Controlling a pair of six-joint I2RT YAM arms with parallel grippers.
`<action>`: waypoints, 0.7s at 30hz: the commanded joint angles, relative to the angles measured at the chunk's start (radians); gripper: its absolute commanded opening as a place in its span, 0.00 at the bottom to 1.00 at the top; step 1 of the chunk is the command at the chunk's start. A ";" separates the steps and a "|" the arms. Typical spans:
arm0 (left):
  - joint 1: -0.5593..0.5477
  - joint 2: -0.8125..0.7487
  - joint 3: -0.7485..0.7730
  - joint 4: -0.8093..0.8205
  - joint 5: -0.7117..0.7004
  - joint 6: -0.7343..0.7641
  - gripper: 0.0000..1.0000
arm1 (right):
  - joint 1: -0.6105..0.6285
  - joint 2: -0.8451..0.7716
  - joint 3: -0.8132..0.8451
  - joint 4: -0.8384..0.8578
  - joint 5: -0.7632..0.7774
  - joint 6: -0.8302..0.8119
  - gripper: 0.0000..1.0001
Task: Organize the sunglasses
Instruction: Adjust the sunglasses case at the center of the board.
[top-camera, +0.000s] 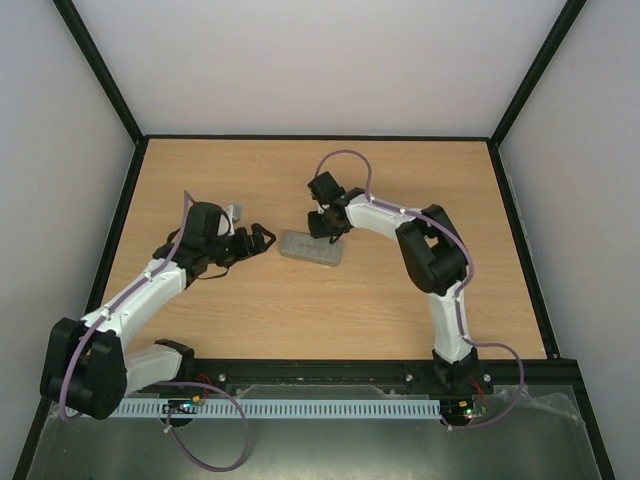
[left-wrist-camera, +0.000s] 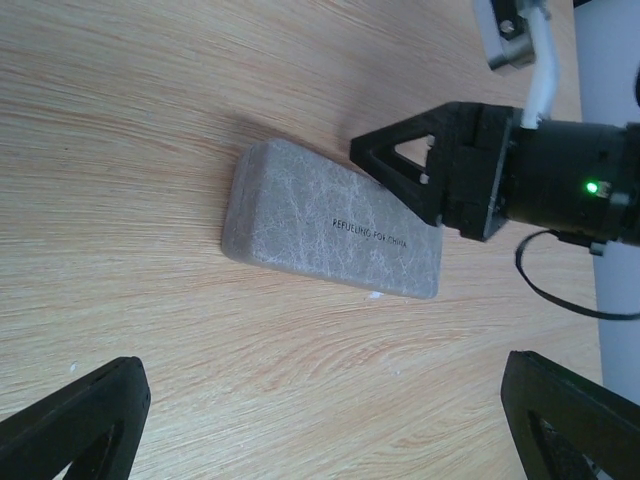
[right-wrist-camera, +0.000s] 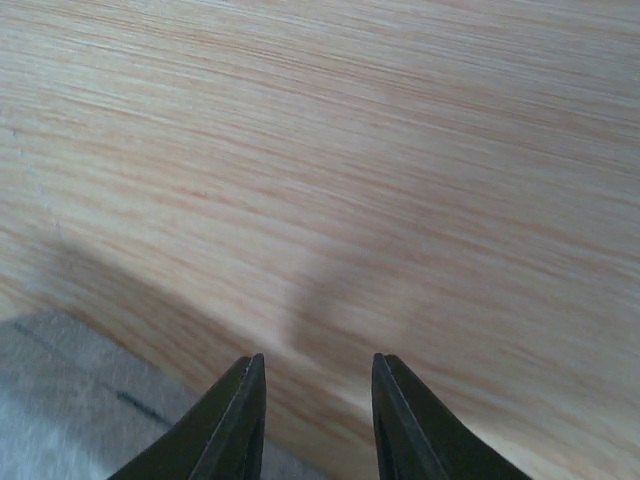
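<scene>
Sunglasses show in none of my views. The grey case (top-camera: 311, 248) lies shut at the middle of the top frame, so I judge they may be inside, though I cannot tell. My left gripper (top-camera: 262, 238) hangs just left of the case, fingers wide apart and empty. My right gripper (right-wrist-camera: 315, 365) sits at the case's upper right edge, fingers slightly apart, holding nothing. I'd press the lid down gently there, steady the other end, and confirm the seam is flush.
</scene>
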 joint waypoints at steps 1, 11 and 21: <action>0.004 -0.024 -0.019 -0.009 -0.002 0.005 0.99 | 0.004 -0.154 -0.091 0.048 0.086 -0.006 0.32; 0.007 0.003 -0.026 0.026 -0.019 -0.009 0.99 | 0.047 -0.463 -0.362 0.124 0.017 0.045 0.37; 0.028 -0.056 0.011 -0.008 -0.088 -0.004 0.99 | 0.189 -0.559 -0.588 0.218 -0.001 0.157 0.37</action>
